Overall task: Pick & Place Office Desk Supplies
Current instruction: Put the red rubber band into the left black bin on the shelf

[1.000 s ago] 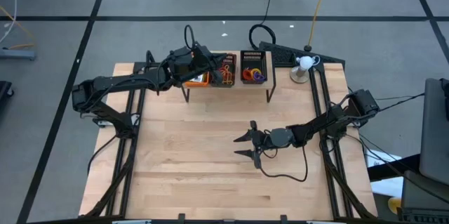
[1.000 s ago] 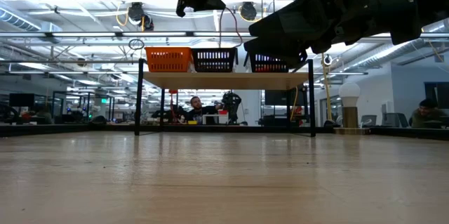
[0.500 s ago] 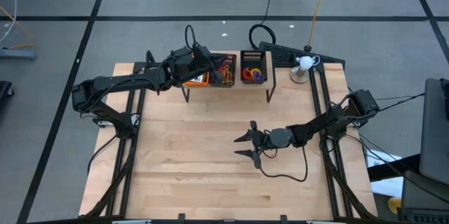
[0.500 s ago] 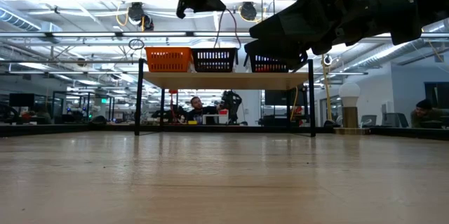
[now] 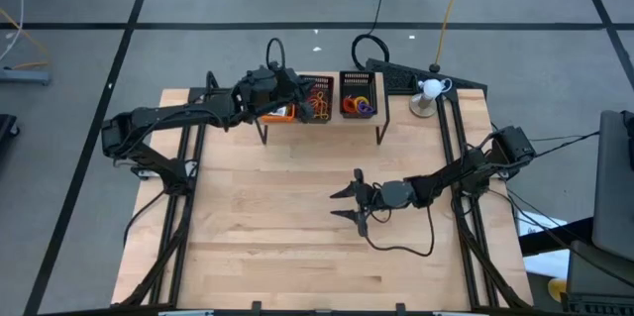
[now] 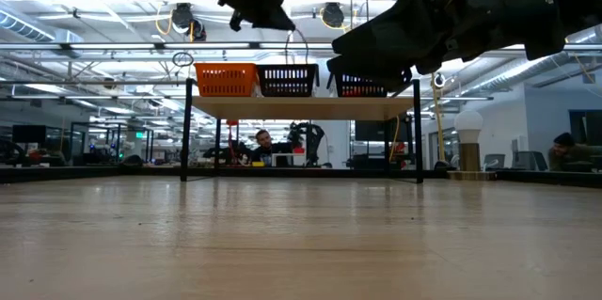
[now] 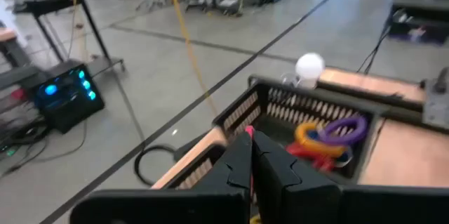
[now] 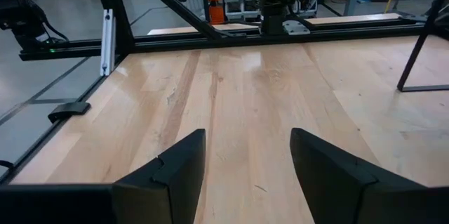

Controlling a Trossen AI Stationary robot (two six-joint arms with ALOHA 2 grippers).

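Left gripper (image 5: 293, 86), jaws pressed together, hovers above the middle black tray (image 5: 317, 99) on the far shelf. Right gripper (image 5: 350, 203) hovers above mid-table, jaws spread.

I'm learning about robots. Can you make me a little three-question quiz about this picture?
1. True or false: the right gripper has its fingers spread apart above the bare wooden table.
2. Which gripper is up at the mesh trays: A left, B right?
3. What colour is the ring lying over the orange ring in the black mesh tray?

Key: 1 true. 2 A, the left gripper. 3 purple, the purple ring.
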